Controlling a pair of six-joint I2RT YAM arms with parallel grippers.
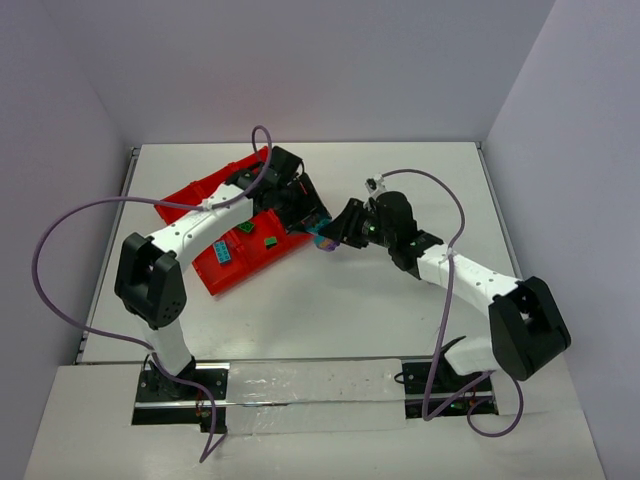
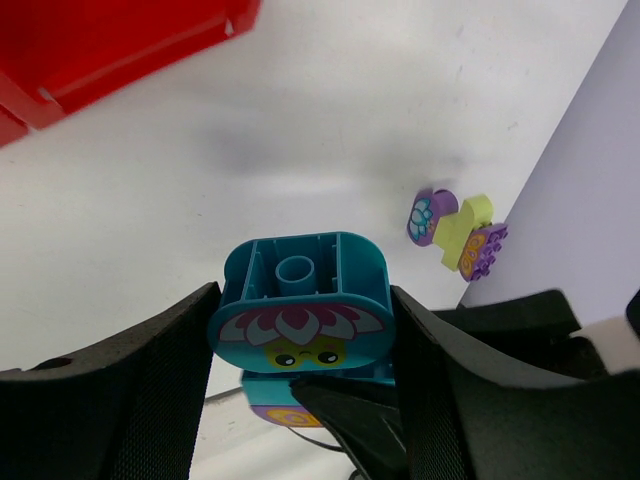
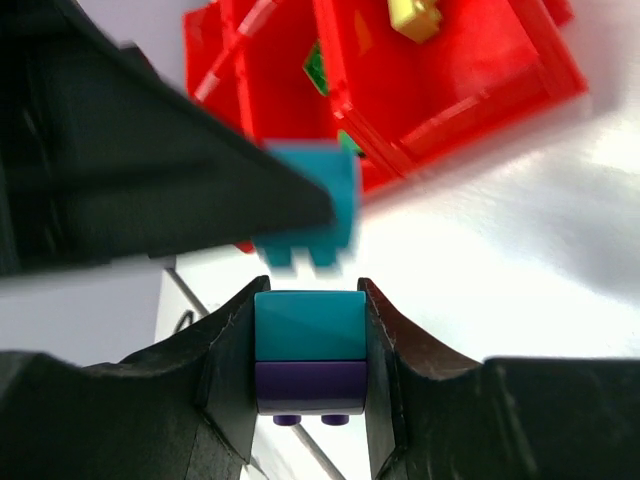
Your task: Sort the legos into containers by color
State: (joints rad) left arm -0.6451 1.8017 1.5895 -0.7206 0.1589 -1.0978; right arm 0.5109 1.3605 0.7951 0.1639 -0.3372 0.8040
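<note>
My left gripper point(image 2: 302, 335) is shut on a teal lego point(image 2: 298, 280) with a flower face printed on its side. It hangs above the table just off the right corner of the red tray of containers point(image 1: 205, 195). My right gripper point(image 3: 308, 350) meets it from the right and is shut on a clump point(image 3: 308, 345), a teal brick stacked on a purple one. In the right wrist view the face lego point(image 3: 318, 205) is blurred, with a thin gap between it and the clump. From above, both grippers point(image 1: 322, 236) crowd together and hide the bricks.
The tray compartments hold a blue brick point(image 1: 222, 252), green bricks point(image 1: 270, 241) and a yellow-green one point(image 3: 415, 15). A purple and yellow-green clump point(image 2: 455, 230) lies on the white table beyond the grippers. The tray's corner point(image 2: 100, 50) is close on the left.
</note>
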